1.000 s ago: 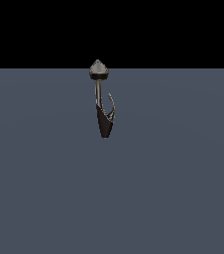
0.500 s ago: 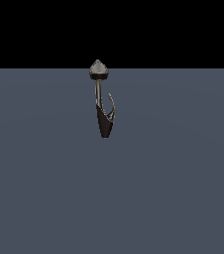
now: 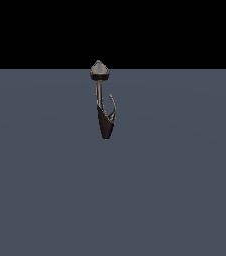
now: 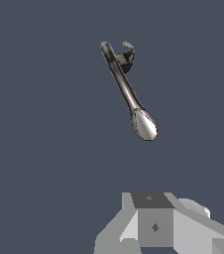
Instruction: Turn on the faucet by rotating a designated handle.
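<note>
One faucet (image 3: 103, 107) stands alone on the flat blue-grey surface (image 3: 185, 190), a little toward the exterior view's left of centre and near the line where that surface meets the black background. Its pale cone-shaped top (image 3: 99, 70) sits on a thin stem, and below the stem the dark body tapers to a point. From that body the handle (image 3: 112, 106), a slim grey hook, curves up on the exterior view's right side of the stem, close beside it but apart along most of its length.

From the wrist view the faucet (image 4: 128, 92) lies slantwise across the picture, the rounded pale top nearest the camera and the handle (image 4: 128, 47) curling at the far end. Only the grey and white block of the end effector (image 4: 156, 225) shows at the edge of this picture, well apart from the faucet; its fingers are out of frame, so whether they are spread or pressed together cannot be told.

No writing, brand or label can be read on anything.
</note>
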You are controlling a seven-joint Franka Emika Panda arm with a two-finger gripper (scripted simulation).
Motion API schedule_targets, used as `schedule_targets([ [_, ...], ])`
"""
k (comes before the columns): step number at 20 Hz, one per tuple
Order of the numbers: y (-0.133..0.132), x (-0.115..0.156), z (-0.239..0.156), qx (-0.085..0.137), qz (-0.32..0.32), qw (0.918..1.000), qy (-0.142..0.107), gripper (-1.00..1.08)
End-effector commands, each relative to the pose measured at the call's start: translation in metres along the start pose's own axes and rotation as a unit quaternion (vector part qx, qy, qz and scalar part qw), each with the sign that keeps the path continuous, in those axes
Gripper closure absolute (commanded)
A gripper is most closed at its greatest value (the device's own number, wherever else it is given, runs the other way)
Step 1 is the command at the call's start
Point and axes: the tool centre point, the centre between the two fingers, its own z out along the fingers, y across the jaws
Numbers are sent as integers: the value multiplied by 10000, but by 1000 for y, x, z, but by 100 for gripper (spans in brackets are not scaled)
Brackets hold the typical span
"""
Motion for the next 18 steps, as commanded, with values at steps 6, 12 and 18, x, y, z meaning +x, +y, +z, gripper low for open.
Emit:
schedule_targets([
  [6,-15,56,24,369,874,9950,-325,108],
  [12,-23,102,49,641,1586,9834,-602,108],
  [18,-26,146,80,891,2308,9648,-893,108],
])
